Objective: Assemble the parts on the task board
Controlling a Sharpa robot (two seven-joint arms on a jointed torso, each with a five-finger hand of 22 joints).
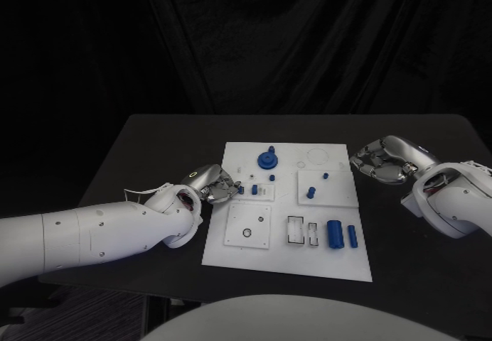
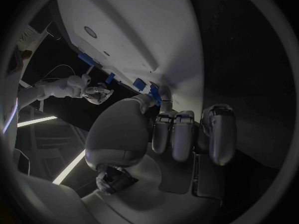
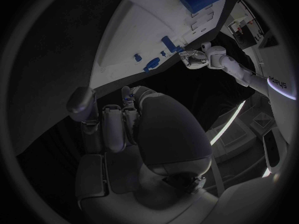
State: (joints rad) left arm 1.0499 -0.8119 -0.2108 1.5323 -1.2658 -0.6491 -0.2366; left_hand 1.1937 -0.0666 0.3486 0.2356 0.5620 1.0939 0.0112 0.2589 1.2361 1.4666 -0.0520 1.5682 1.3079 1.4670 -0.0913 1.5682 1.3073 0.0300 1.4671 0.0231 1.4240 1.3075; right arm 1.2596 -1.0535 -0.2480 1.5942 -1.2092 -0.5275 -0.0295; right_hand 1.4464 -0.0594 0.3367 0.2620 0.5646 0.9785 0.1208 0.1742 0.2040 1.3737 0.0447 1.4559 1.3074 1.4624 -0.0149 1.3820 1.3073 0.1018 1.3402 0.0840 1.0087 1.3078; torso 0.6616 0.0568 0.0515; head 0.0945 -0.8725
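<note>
I am holding my left hand (image 1: 208,183) at the task board's (image 1: 292,252) nine-o'clock edge, fingers curled in close, and in the left wrist view a small blue part (image 2: 155,95) is showing at my fingertips (image 2: 163,92) — I judge I am pinching it, though the contact itself is half hidden. The risk I am weighing: a thin pinch like this could let the piece twist or drop as I carry it toward a slot, and a tilted piece would jam instead of seating. My knuckles are also crowding the short blue pegs (image 1: 253,190) just beside them, so a careless sweep could knock those over.

My right hand (image 1: 385,162) is hanging over the bare table (image 1: 153,142) at the board's three-o'clock side, well apart from any part, fingers curled in on nothing. The blue cylinders (image 1: 335,234) are lying toward five o'clock, and the blue knob (image 1: 269,159) is standing near twelve.
</note>
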